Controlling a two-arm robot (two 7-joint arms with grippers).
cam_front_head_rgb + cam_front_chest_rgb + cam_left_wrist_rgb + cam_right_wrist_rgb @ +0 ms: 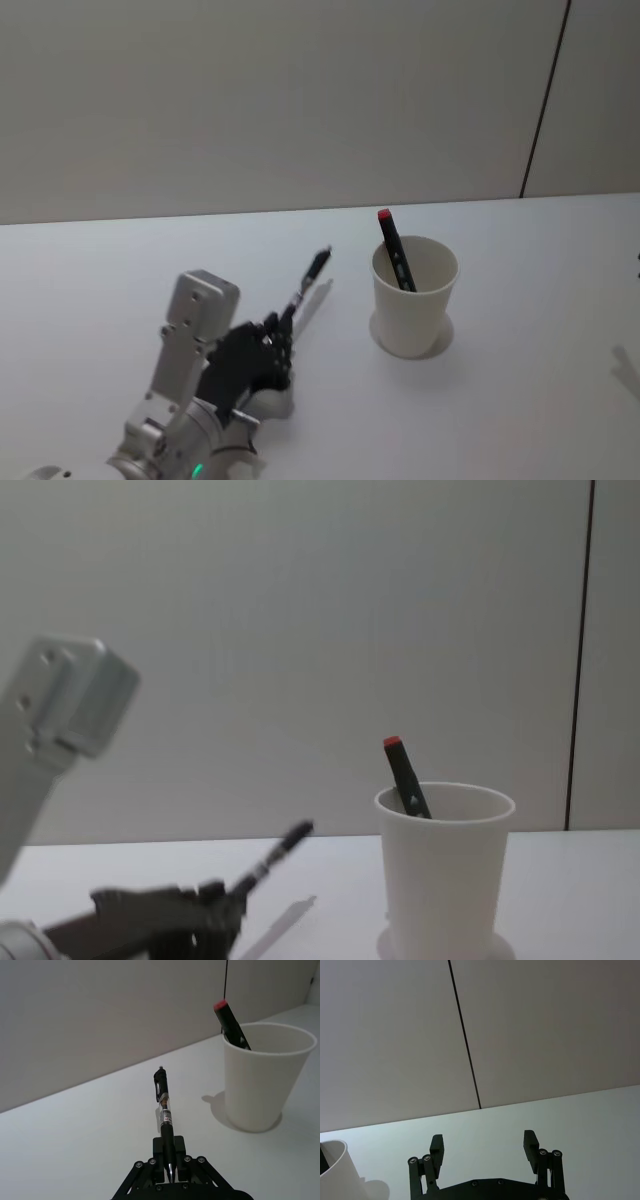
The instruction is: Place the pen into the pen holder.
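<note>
White table (520, 400) by a grey wall (300, 100): the left claw (275, 335) holds a pen (305, 285) next to a paper cup.

The pen (165, 1115) is thin, with a black clicker end and clip, a see-through middle and a black grip. The left claw (169, 1152) pinches it by the grip, low over the table, to the left of the pen holder (410, 310). The pen (270, 858) tilts up with its clicker end toward the pen holder (440, 880) and does not touch it. The pen holder (260, 1085) is a plain white paper cup, wider at the top, and it stands upright. In it leans a black marker (393, 248) with a red end that sticks out over the rim. The right claw (483, 1142) is spread wide over the table with nothing between its fingers.
</note>
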